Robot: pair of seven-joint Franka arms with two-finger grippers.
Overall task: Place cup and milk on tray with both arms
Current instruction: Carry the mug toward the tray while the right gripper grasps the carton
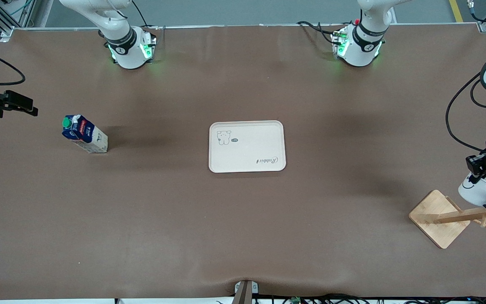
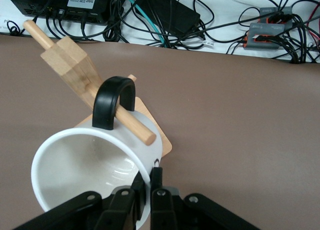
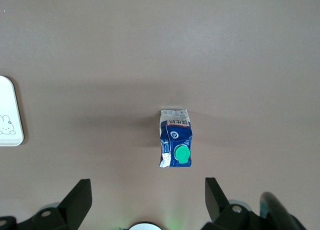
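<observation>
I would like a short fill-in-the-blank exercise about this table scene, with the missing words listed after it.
1. The left claw is shut on the rim of the white ____.
2. The mug's black handle hangs on a peg of the wooden ____.
3. The right claw is open above the ____ carton.
4. The cream tray carries ____ objects.

Missing words: mug; rack; milk; no

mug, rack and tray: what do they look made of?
Cup: likely glazed ceramic; glossy white wall with reflections inside, black handle. The left gripper is shut on its rim.
Rack: light unfinished-looking wood, grain visible on base and pegs.
Tray: matte cream, probably plastic or melamine; smooth moulded rim, printed drawing. Cannot say for sure.
</observation>
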